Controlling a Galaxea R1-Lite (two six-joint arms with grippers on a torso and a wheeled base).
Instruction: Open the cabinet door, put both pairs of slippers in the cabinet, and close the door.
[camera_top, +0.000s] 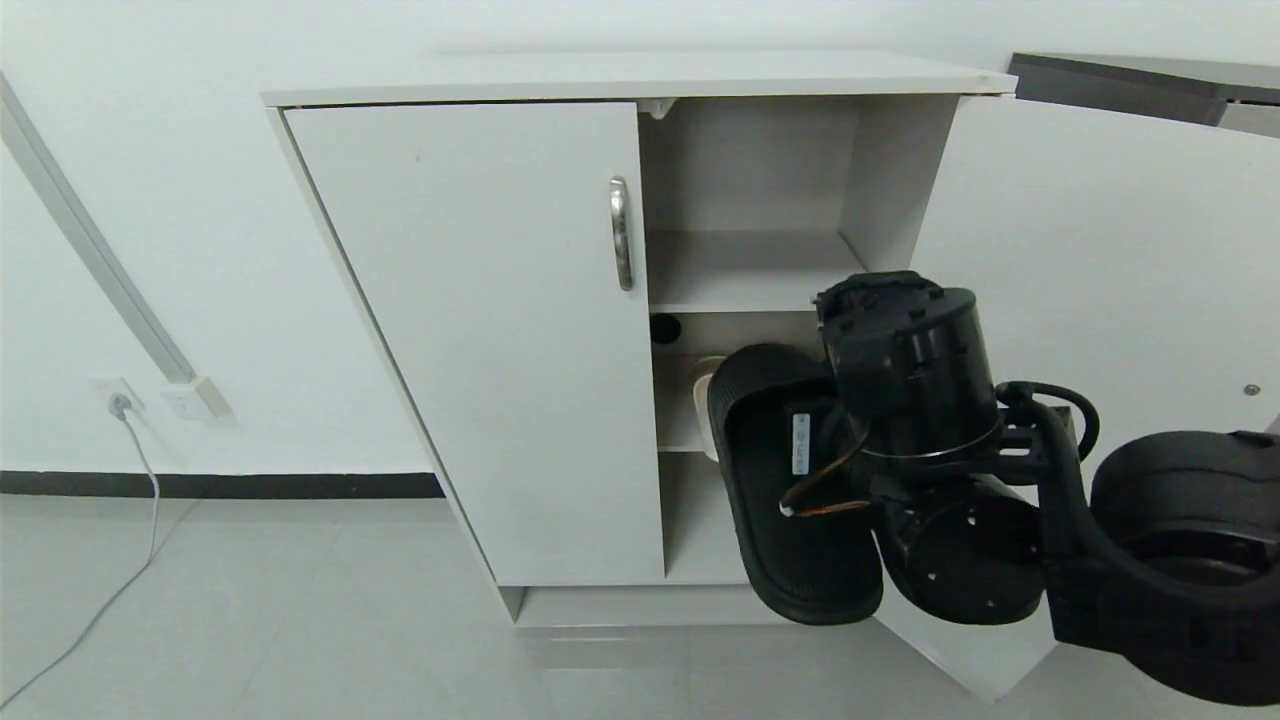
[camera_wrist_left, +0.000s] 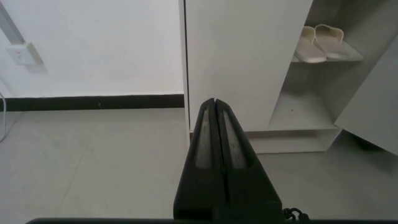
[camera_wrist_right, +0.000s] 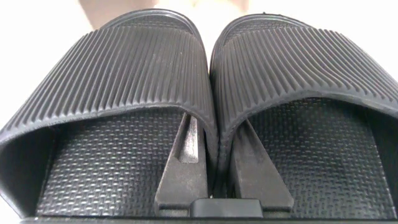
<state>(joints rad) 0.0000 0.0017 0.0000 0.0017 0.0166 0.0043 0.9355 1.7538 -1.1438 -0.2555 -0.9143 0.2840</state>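
Right gripper (camera_wrist_right: 214, 167) is squeezed almost shut, one finger (camera_wrist_right: 185, 163) inside each of the black slippers (camera_wrist_right: 143, 68), pinching their touching inner walls together; ribbed straps, dimpled footbeds; in the head view the pair hangs on edge, toe end up, just in front of the cabinet (camera_top: 620, 75), at its open right half; right door (camera_top: 1100, 250) is swung wide, left door (camera_top: 480, 330) closed; beige slippers (camera_wrist_left: 323, 42) sit on the middle shelf; left gripper (camera_wrist_left: 215, 134) is pressed shut, empty, above the floor (camera_wrist_left: 93, 162).
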